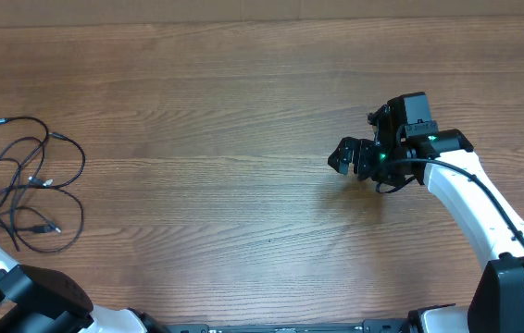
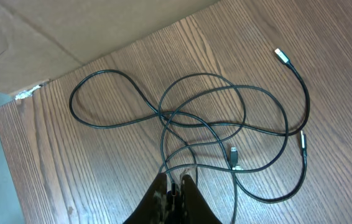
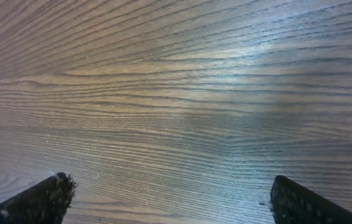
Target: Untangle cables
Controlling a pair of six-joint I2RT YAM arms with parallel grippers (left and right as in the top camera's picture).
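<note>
Wood-grain table (image 1: 243, 92). Far to its left the cables (image 2: 171, 117) lie in loose crossed loops. The left gripper (image 2: 177, 186) looks pinched shut on a near strand. The right gripper (image 1: 345, 157) gapes wide, holding nothing, well apart. Untangling seems barely begun; next, draw that strand out gently without tightening the crossing.

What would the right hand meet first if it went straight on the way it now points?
Most likely the bare table: the right hand stands open with only wood ahead. The cables lie far off by the table's left edge. How steeply the hand tilts is unclear.
</note>
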